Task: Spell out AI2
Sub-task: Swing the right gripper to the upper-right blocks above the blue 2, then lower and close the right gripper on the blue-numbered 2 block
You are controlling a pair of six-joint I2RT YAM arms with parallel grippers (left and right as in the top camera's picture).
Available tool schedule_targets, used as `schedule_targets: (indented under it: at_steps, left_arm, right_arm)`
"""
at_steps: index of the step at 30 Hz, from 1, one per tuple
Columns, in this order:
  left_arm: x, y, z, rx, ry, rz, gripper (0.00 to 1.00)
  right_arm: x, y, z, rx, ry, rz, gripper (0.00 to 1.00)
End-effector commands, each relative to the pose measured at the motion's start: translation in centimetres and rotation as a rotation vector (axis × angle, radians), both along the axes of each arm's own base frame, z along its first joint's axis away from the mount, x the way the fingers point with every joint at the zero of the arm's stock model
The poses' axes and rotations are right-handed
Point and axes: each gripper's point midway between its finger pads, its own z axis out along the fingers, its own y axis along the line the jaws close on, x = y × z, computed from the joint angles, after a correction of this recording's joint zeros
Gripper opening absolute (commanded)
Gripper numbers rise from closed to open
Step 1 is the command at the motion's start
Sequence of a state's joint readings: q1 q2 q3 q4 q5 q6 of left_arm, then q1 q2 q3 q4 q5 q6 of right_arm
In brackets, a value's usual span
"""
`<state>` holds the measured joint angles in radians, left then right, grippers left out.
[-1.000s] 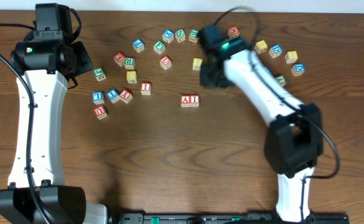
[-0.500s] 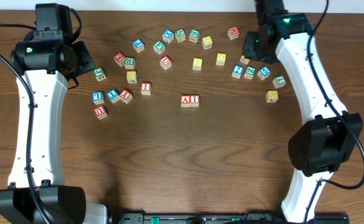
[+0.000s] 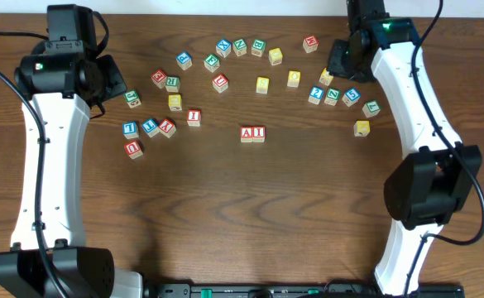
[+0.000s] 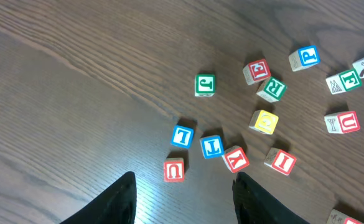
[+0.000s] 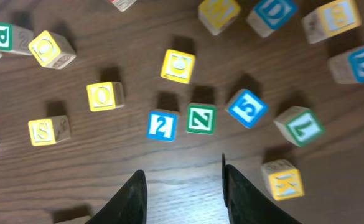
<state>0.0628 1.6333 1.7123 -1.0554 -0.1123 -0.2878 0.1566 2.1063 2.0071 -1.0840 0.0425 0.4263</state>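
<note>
The red-framed A block [image 3: 247, 133] and the red-framed I block [image 3: 259, 133] sit side by side, touching, at the table's middle. The blue-framed 2 block [image 3: 316, 94] [image 5: 162, 126] lies to their back right, beside a green Z block [image 5: 201, 118]. My right gripper [image 3: 339, 64] [image 5: 182, 177] hovers open and empty over the back right; in its wrist view the 2 lies just beyond its fingertips, slightly left. My left gripper [image 3: 109, 83] [image 4: 183, 180] hangs open and empty above the left cluster, near a red U block [image 4: 174, 169].
Loose letter blocks spread across the back of the table. A blue 5 [image 5: 246, 107], a green-framed block [image 5: 299, 126] and a yellow block [image 5: 283, 180] lie right of the 2. Yellow O blocks [image 5: 105, 96] lie to its left. Blue and red blocks [image 3: 149, 127] cluster at left.
My right arm swung from the table's middle back to the far right corner, covering some blocks there; over the last half second it barely shifted. The left arm has not moved.
</note>
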Motion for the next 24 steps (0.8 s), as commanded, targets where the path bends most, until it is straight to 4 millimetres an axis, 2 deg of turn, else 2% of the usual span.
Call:
schedule_targets:
  at_steps: [1, 9, 11, 14, 24]
  left_arm:
    - [-0.1, 0.0, -0.8, -0.004, 0.026, 0.004, 0.49]
    - [-0.1, 0.0, -0.9, -0.004, 0.026, 0.004, 0.49]
    - [-0.1, 0.0, -0.9, -0.004, 0.026, 0.004, 0.49]
    - [-0.1, 0.0, -0.9, -0.004, 0.026, 0.004, 0.49]
    - [-0.1, 0.0, -0.9, -0.004, 0.026, 0.004, 0.49]
  right_arm:
    - [-0.1, 1.6, -2.9, 0.041, 0.063, -0.016, 0.34]
    - [0.3, 2.9, -6.2, 0.045, 0.107, -0.033, 0.36]
    - [0.5, 2.9, -6.5, 0.046, 0.105, -0.033, 0.44]
    - [0.7, 2.9, -7.3, 0.045, 0.111, -0.034, 0.49]
    - [0.8, 3.6, -10.5, 0.038, 0.153, -0.034, 0.49]
